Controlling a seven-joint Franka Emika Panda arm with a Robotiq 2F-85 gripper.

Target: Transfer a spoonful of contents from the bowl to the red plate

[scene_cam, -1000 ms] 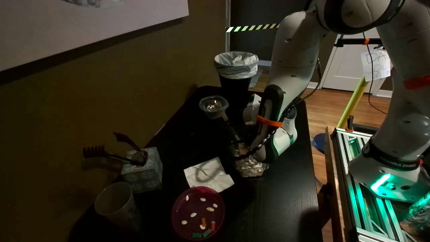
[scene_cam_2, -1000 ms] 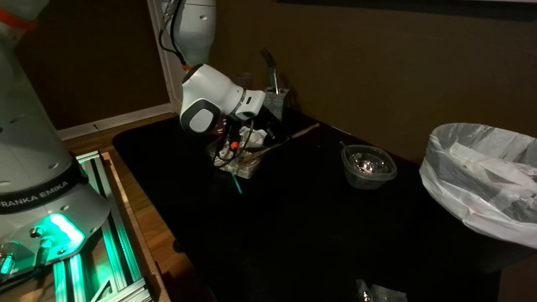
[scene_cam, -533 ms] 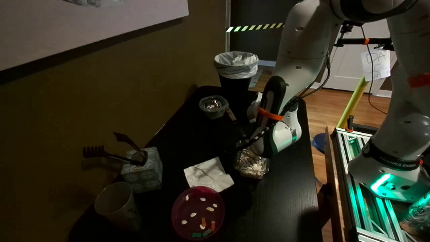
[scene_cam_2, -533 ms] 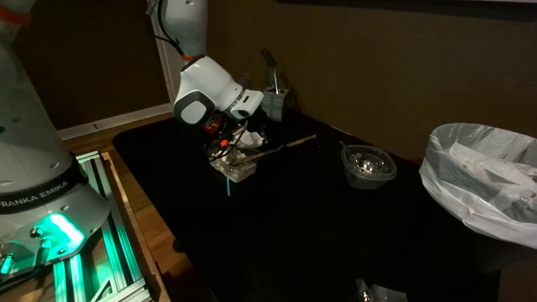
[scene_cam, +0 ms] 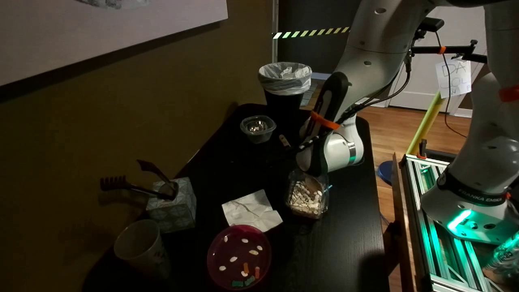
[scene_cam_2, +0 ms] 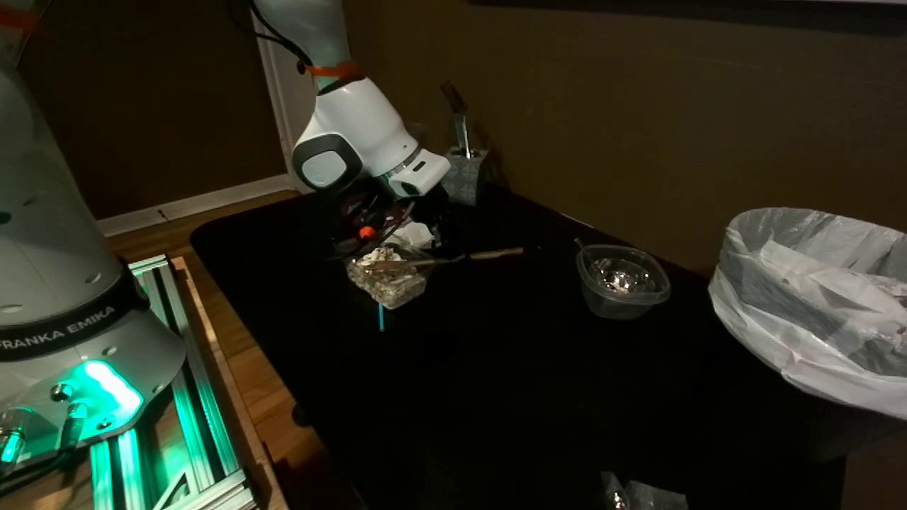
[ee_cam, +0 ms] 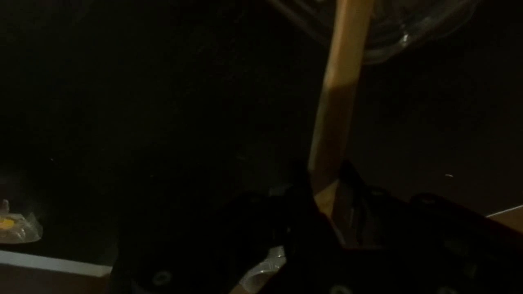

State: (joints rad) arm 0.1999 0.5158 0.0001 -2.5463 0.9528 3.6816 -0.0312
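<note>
In an exterior view my arm [scene_cam: 375,44] bends down from the right, wrist [scene_cam: 338,148] low and tilted.
The red plate [scene_cam: 221,255] lies near and left there, pale and coloured pieces [scene_cam: 234,258] on it; the glass bowl [scene_cam: 298,175] stands farther off and right of it. I have the gripper [ee_cam: 326,177] clamped on the handle of a wooden spoon [ee_cam: 342,81], whose head is over the pale contents [scene_cam: 302,200] in the bowl; whether it touches them I can't tell.

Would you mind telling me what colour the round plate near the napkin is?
The round plate is dark purplish red; it shows best in an exterior view.
</note>
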